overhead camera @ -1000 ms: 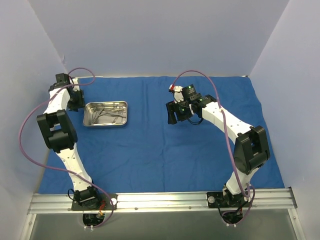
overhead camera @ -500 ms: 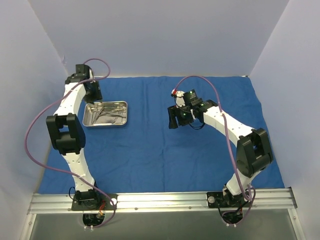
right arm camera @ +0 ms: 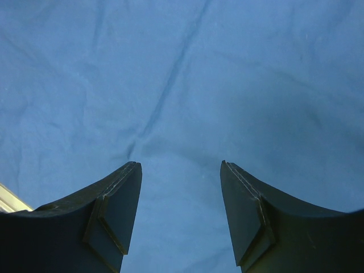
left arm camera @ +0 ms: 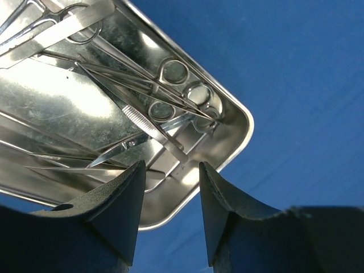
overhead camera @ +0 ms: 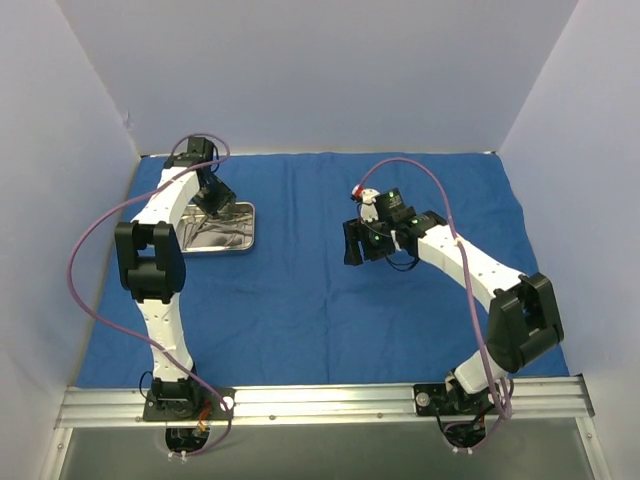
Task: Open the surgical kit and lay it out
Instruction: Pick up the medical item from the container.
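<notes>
The royal-blue cloth [overhead camera: 300,300] lies spread flat over the table. On its far left stands the shiny steel tray [overhead camera: 228,250], holding several silver instruments [left arm camera: 153,122] with ring handles [left arm camera: 173,71]. My left gripper [overhead camera: 217,202] hovers over the tray's far edge, open and holding nothing. In the left wrist view that gripper [left arm camera: 172,170] stands just above the tray's rim [left arm camera: 245,133] near a corner. My right gripper [overhead camera: 351,250] hangs open over bare cloth [right arm camera: 182,85] at mid-table, and in its own view the gripper [right arm camera: 181,166] has nothing between its fingers.
White walls close in the table at the back and on both sides. A metal rail [overhead camera: 320,400] carrying both arm bases runs along the near edge. The left arm's purple cable [overhead camera: 85,270] loops out to the left.
My left arm has swung right, from the tray's left side to over its far edge. The right arm has drifted slightly right and nearer. Both grippers stay open.
</notes>
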Motion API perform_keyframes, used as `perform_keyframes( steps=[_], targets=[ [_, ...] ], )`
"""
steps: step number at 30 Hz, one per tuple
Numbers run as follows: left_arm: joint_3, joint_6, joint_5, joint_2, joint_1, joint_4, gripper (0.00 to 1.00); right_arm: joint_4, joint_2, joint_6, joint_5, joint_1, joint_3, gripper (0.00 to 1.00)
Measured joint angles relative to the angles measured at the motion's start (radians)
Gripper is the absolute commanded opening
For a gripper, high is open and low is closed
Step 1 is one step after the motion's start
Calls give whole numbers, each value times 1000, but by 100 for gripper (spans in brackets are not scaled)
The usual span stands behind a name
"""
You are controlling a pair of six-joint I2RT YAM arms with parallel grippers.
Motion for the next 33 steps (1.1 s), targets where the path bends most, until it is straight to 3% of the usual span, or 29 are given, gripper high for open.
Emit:
perform_keyframes(
  steps=[8, 18, 27, 33],
  targets=[
    [-65, -158, -15, 50, -1, 8, 48, 0, -89, 19, 16, 0, -86, 57],
    [-53, -214, -14, 125, -1, 43, 37, -6, -95, 15, 24, -1, -92, 57],
    [-50, -218, 15, 140, 6, 47, 5, -8, -95, 15, 26, -1, -92, 57],
    [-51, -185, 45, 140, 23, 50, 2, -7, -95, 14, 26, -1, -92, 57]
  ],
)
